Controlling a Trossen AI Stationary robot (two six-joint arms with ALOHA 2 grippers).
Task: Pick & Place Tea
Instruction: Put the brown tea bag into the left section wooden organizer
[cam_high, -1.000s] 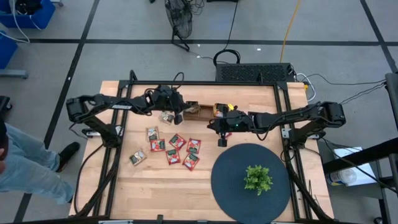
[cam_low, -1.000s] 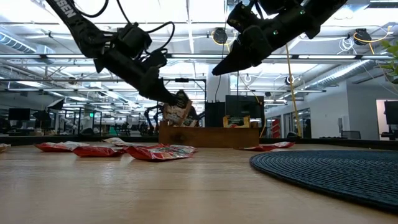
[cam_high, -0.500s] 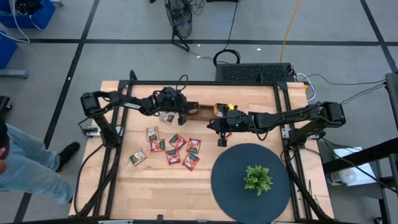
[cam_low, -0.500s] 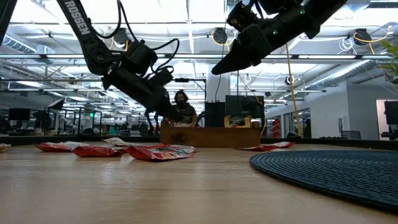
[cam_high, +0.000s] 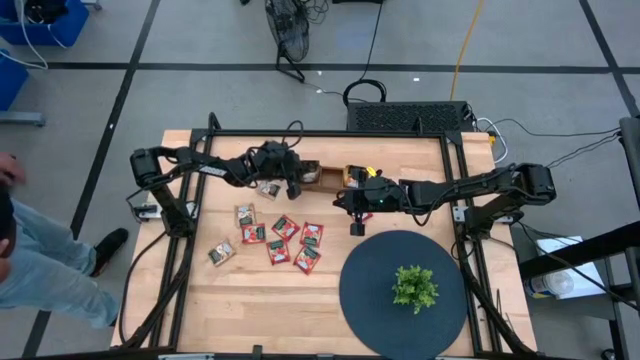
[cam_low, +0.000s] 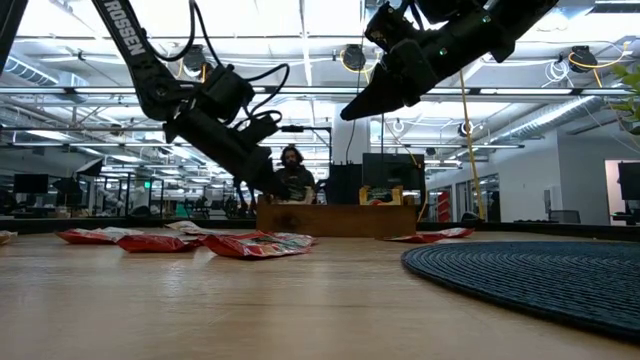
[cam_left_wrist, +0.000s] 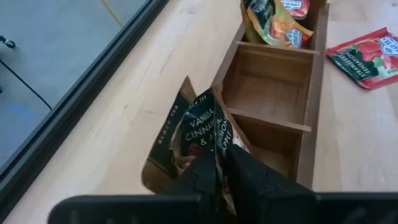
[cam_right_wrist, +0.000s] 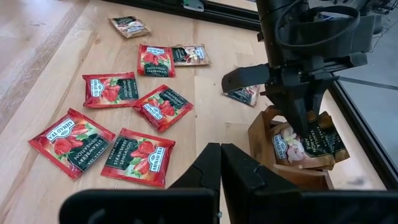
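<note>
A brown wooden tray (cam_high: 325, 178) with three compartments stands at the table's far middle. My left gripper (cam_high: 295, 186) slants down over the tray's left end compartment, starting to open on a dark tea sachet (cam_left_wrist: 199, 127) that reaches into it (cam_right_wrist: 305, 144). Orange sachets (cam_left_wrist: 273, 18) lie in the compartment at the other end. Several red sachets (cam_high: 282, 240) lie flat on the table nearer the front, and one pale sachet (cam_high: 268, 187) lies beside the tray. My right gripper (cam_high: 355, 228) hangs shut and empty above the table, right of the red sachets. My left gripper has the dark sachet's upper edge (cam_left_wrist: 212, 149) between its two fingers. The fingers (cam_right_wrist: 297, 121) come from above, slanting down from the table's left. The sachet stands tilted below them, its lower part inside the tray's end compartment (cam_right_wrist: 283, 152).
A dark round mat (cam_high: 370, 300) with a small green plant (cam_high: 415, 288) covers the near right of the table. One red sachet (cam_left_wrist: 367, 53) lies just beside the tray. A person (cam_high: 25, 250) stands off the table's left side.
My left gripper has sunk toward the tray with the dark sachet, tipping a little further downward. The sachet, which hung clear above the tray's rim, now reaches into the end compartment. For the last half second the gripper has stayed in place, and its jaw is starting to open.
</note>
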